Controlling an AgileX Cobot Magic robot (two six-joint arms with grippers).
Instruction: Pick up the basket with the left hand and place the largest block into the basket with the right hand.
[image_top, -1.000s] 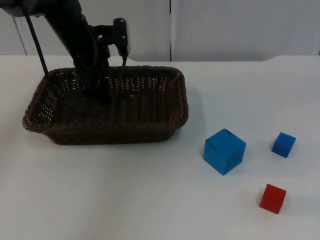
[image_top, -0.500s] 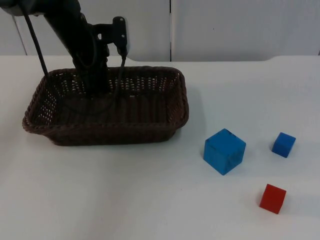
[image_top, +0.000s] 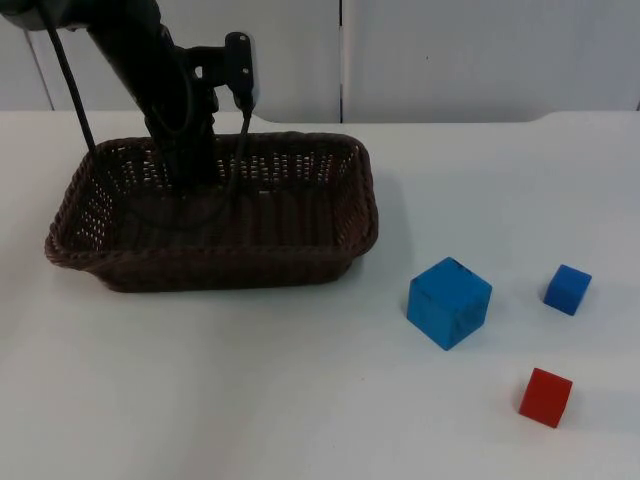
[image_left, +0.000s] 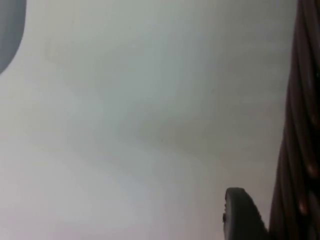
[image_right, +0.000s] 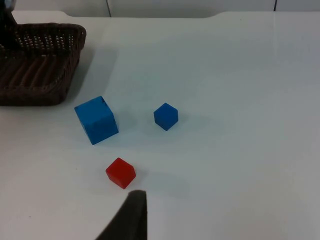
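Observation:
A dark brown wicker basket (image_top: 210, 262) stands on the table's left half. My left gripper (image_top: 195, 170) comes down onto its far rim and is shut on that wall. In the left wrist view one black fingertip (image_left: 240, 215) presses against the wicker (image_left: 300, 125). The largest block, a big blue cube (image_top: 449, 302), rests right of the basket, apart from it, and shows in the right wrist view too (image_right: 96, 120). My right gripper waits open above the table before the blocks, one fingertip (image_right: 131, 217) in sight, holding nothing.
A small blue cube (image_top: 568, 289) lies right of the big one and a small red cube (image_top: 546, 397) lies nearer the front. The right wrist view has both (image_right: 165, 116) (image_right: 120, 173), plus the basket (image_right: 40, 65). The grey partition wall (image_top: 480, 50) bounds the table.
The left gripper's fingers have closed onto the basket's far wall; the finger that reached down inside the basket drew back to the rim. Basket and blocks have stayed put.

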